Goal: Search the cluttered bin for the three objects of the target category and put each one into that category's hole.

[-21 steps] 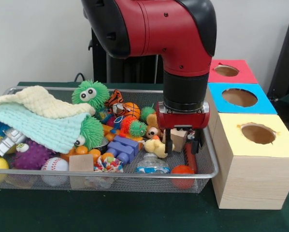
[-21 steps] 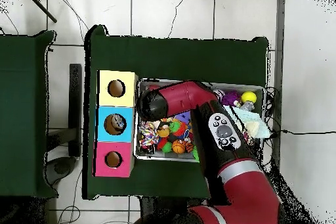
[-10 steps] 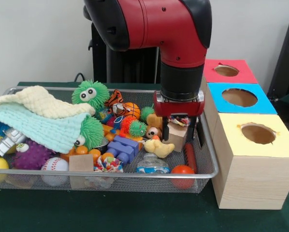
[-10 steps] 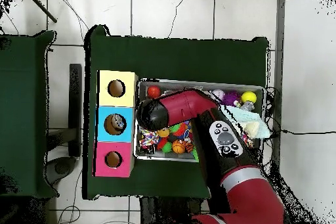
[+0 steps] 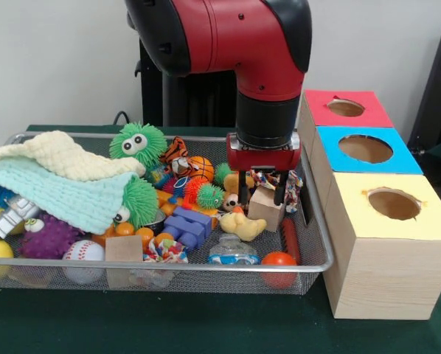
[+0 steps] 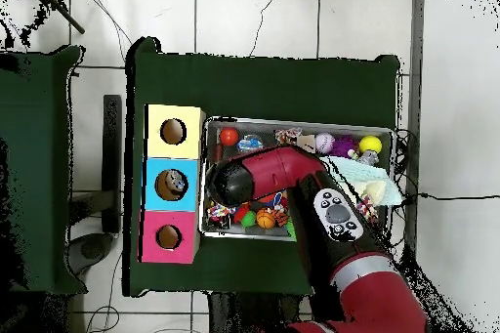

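Note:
My gripper (image 5: 261,193) hangs over the right end of the wire bin (image 5: 320,221), open near a multicoloured rope toy (image 5: 271,178) whose loose end lies to the right of the fingers. A wooden block (image 5: 263,209) lies just beneath it. A second rope toy (image 5: 165,251) rests near the bin's front rim. Three boxes stand to the right, each with a round hole: yellow (image 5: 394,203), blue (image 5: 366,149) and red (image 5: 346,108). In the overhead view the arm's wrist (image 6: 232,183) hides the gripper, next to the blue box (image 6: 170,184).
The bin is crowded: a green fuzzy toy (image 5: 137,144), pale blankets (image 5: 58,184), blue bricks (image 5: 187,225), a yellow duck (image 5: 239,225), a red ball (image 5: 279,259), a baseball (image 5: 82,252) and a purple spiky ball (image 5: 51,236). The yellow box stands close against the bin's right rim.
The gripper has shifted slightly left. The block stays in the bin.

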Controlling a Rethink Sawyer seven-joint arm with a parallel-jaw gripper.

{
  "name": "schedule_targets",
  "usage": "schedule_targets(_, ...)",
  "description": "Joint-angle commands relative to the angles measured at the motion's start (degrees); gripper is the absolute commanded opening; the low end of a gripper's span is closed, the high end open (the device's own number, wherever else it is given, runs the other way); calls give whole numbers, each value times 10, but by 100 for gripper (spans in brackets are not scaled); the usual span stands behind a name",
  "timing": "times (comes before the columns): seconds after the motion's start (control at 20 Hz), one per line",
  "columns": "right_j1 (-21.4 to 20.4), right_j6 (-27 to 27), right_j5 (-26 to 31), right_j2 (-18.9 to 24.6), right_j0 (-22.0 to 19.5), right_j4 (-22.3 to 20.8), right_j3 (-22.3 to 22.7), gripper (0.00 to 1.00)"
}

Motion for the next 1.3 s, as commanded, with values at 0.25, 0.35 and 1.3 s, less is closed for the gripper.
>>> schedule_targets(0.25,14,31,-82,-49,-22,-31,9,100)
schedule_targets(0.35,17,35,-94,-54,-22,-28,4,100)
schedule_targets(1.3,83,-17,-113,-47,-4,-44,-50,100)
